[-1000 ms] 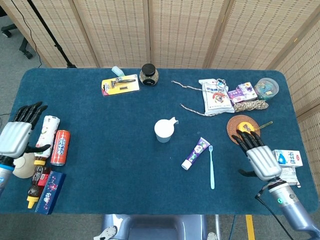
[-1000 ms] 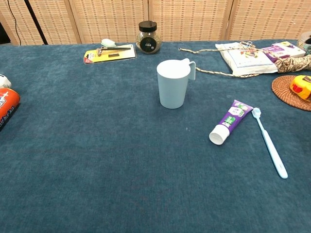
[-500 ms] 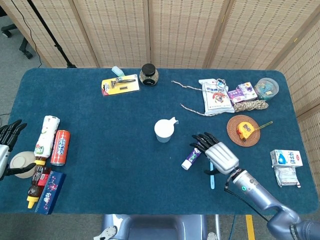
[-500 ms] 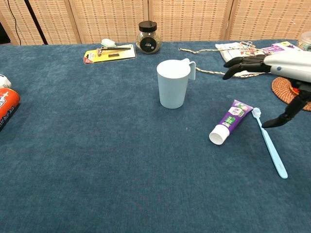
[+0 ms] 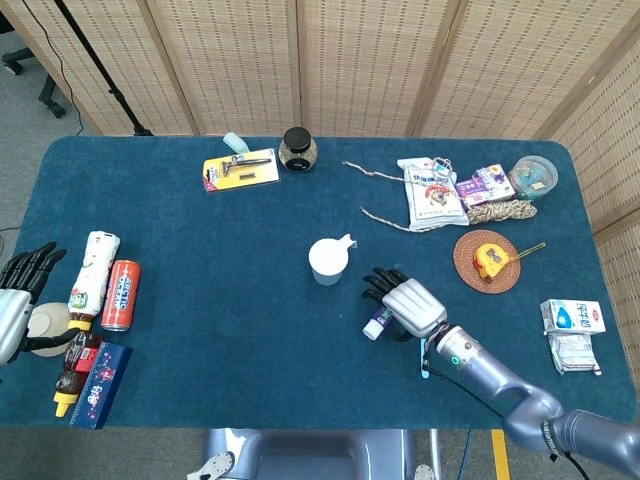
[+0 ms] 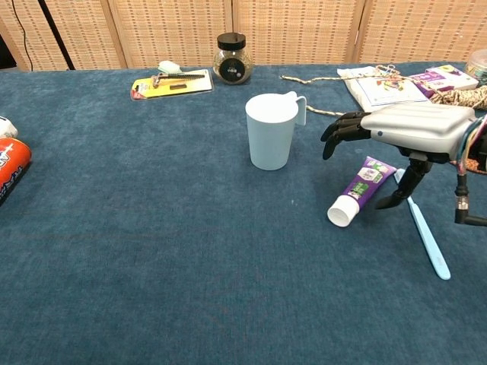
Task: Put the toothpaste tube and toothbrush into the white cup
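Observation:
The white cup (image 5: 326, 261) (image 6: 269, 132) stands upright mid-table, handle toward the back right. Right of it lies the purple toothpaste tube (image 6: 360, 190), white cap (image 5: 372, 329) toward the front; in the head view most of it is under my right hand. The light blue toothbrush (image 6: 423, 227) lies just right of the tube, bristles at the far end. My right hand (image 5: 408, 302) (image 6: 411, 128) hovers open, palm down, directly over the tube, fingers spread toward the cup and holding nothing. My left hand (image 5: 18, 296) is open at the table's left edge.
Bottles and a red can (image 5: 119, 295) crowd the left edge near a box (image 5: 100, 385). A razor pack (image 5: 240, 169) and jar (image 5: 298, 149) sit at the back. Snack bags, rope (image 5: 503, 211), a coaster with tape measure (image 5: 487, 258) and a milk carton (image 5: 574, 316) fill the right side.
My right hand has swept left from the table's right side to above the toothpaste tube. The left hand drew back toward the left edge.

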You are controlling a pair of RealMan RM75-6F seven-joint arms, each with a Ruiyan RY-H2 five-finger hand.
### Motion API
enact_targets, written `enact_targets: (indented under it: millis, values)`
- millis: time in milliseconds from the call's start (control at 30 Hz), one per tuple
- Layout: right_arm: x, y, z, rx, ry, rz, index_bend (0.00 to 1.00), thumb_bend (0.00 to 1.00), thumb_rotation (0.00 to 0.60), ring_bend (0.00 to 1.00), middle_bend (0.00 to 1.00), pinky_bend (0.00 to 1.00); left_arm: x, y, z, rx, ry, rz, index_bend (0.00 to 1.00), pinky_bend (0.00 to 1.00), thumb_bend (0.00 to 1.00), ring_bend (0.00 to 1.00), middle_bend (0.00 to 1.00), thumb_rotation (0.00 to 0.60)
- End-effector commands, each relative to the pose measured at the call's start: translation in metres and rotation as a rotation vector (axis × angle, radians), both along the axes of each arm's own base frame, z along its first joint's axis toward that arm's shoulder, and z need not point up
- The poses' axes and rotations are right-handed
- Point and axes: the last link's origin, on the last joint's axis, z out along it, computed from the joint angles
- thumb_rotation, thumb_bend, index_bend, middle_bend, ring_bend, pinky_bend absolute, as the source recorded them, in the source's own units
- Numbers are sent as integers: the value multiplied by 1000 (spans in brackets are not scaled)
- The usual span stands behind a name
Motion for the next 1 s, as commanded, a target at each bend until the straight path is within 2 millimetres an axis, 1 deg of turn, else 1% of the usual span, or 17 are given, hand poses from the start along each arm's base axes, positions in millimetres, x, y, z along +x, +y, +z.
enact_targets:
  millis: [33, 233, 300, 467, 633, 767, 900, 1000]
  values:
    - [-7, -9, -8, 3, 68, -14, 255, 199, 600, 43, 139, 174, 0, 0, 0, -3, -3, 1, 0, 0, 87, 0, 0, 600]
    - [-11, -10, -14, 15, 87, -30, 263, 215, 600, 80, 166, 253, 0, 0, 0, -11, -5, -1, 0, 0, 87, 0, 0, 600]
    - [-11, -10, -16, 20, 85, -29, 272, 219, 600, 103, 182, 288, -1, 0, 0, -13, -7, -1, 0, 0, 88, 0, 0, 600]
    - [-6, -7, -22, 31, 70, -14, 308, 248, 600, 147, 218, 337, -1, 0, 0, -15, -8, 0, 0, 0, 88, 0, 0, 600]
    - [-2, -7, -26, 37, 59, -3, 348, 276, 600, 180, 257, 368, -1, 0, -1, -17, -7, 0, 0, 0, 88, 0, 0, 600]
    - [1, -6, -35, 39, 57, 16, 393, 323, 600, 212, 300, 407, 0, 0, -1, -23, -10, -1, 0, 0, 88, 0, 0, 600]
    - [2, -6, -40, 24, 40, 36, 468, 357, 600, 275, 376, 472, -1, 0, -1, -27, -12, -1, 0, 0, 88, 0, 0, 600]
    - [2, -5, -41, 21, 31, 46, 516, 373, 600, 304, 422, 495, 0, 0, -1, -30, -13, -3, 0, 0, 88, 0, 0, 600]
